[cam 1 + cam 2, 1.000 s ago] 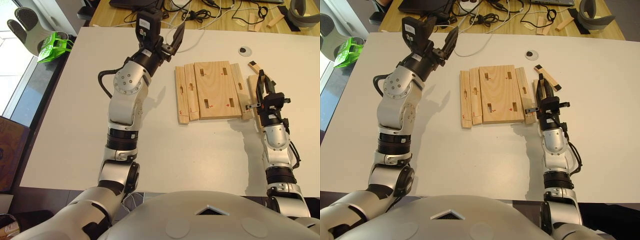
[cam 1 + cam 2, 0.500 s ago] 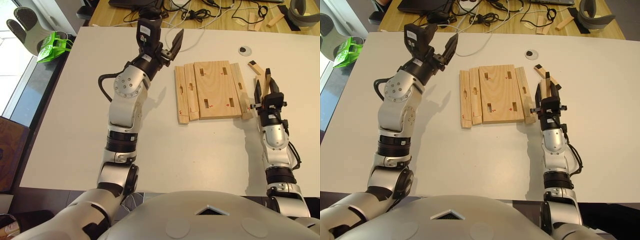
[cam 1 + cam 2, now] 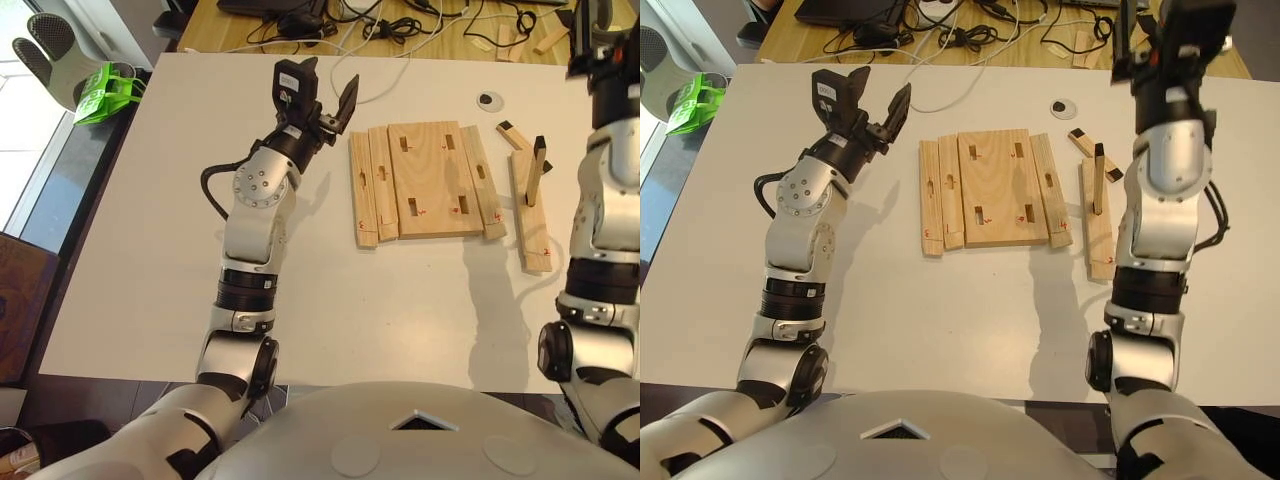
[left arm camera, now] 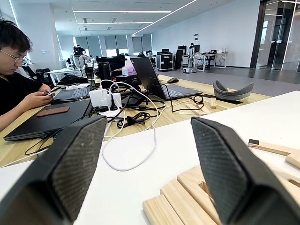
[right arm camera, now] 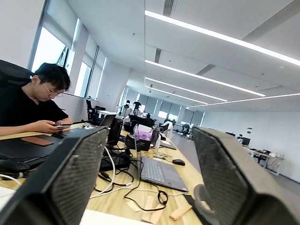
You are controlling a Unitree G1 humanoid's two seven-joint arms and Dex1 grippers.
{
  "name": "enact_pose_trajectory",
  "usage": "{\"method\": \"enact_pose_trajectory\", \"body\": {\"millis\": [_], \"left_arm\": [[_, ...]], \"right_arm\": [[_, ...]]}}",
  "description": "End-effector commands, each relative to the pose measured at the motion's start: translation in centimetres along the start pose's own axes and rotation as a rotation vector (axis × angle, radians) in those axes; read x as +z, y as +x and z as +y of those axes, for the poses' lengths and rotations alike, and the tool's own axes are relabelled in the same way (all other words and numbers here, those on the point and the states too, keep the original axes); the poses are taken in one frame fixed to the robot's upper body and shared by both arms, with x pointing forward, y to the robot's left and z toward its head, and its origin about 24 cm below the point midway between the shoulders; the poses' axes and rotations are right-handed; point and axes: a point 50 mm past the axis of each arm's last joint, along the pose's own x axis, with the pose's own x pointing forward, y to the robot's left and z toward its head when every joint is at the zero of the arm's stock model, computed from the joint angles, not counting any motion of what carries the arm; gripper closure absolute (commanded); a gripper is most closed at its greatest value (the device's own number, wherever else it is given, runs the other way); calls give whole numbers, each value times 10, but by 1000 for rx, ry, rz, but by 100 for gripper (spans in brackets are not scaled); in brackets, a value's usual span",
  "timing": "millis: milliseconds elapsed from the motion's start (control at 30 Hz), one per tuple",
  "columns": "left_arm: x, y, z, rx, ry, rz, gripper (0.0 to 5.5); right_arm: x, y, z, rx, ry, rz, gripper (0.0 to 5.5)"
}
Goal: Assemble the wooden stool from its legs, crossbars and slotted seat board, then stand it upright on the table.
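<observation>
Slotted seat board flat between legs, crossbar apparently upright beside them

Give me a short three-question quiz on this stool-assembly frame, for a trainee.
1. True or false: the left gripper and the right gripper are both open and empty.
2. How many slots show in the seat board? A two, B four, C six.
3. Fill in: the one upright stick stands on a leg lying to the board's ___ (robot's side).
Key: 1 true; 2 B; 3 right.
</observation>
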Motion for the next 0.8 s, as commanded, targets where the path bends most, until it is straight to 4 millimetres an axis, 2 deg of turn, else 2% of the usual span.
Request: {"method": "enact_pose_trajectory", "body": {"millis": [33,100,167,300,533,667,800], "left_arm": [[-2,4,-6,23,-19,-10,219],[-2,6,-9,31,-31,-21,219],[-2,8,-11,37,-39,-27,219],[-4,9,-11,49,-50,-33,219],[-4,9,-12,53,-54,-38,219],[-6,7,-11,54,-49,-33,219],[-10,6,-9,57,-40,-22,219]], "right_arm": [[6,48,13,97,115,241,217],[0,60,21,153,156,365,217],[-13,61,26,198,160,473,217],[-40,50,27,226,212,625,217],[-67,24,28,161,426,789,217],[-75,0,18,75,510,875,217],[-66,-17,11,29,482,886,217]]}}
